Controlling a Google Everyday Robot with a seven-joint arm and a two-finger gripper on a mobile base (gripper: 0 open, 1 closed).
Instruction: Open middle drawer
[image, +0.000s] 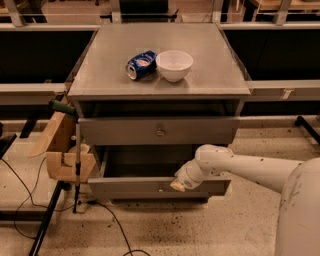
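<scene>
I'm holding my end effector (178, 185) at the pulled-out middle drawer (125, 189)'s front; I cannot tell its grip. A can (141, 64) and bowl (174, 65) are sitting on the grey bench (215, 75), above speckled floor (200, 230).

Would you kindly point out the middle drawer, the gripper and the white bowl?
middle drawer (125, 189), camera view, front panel, left part
gripper (177, 186), camera view, its tip at the drawer front
white bowl (174, 74), camera view, outer wall

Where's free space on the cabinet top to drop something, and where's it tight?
Cabinet top: bare along the front edge, left of the can, and right of the bowl. Crowded mid-back, where can and bowl sit side by side. Down low, the gripper sits at the front rim of the pulled-out middle drawer, so that front is tight right of centre.
</scene>
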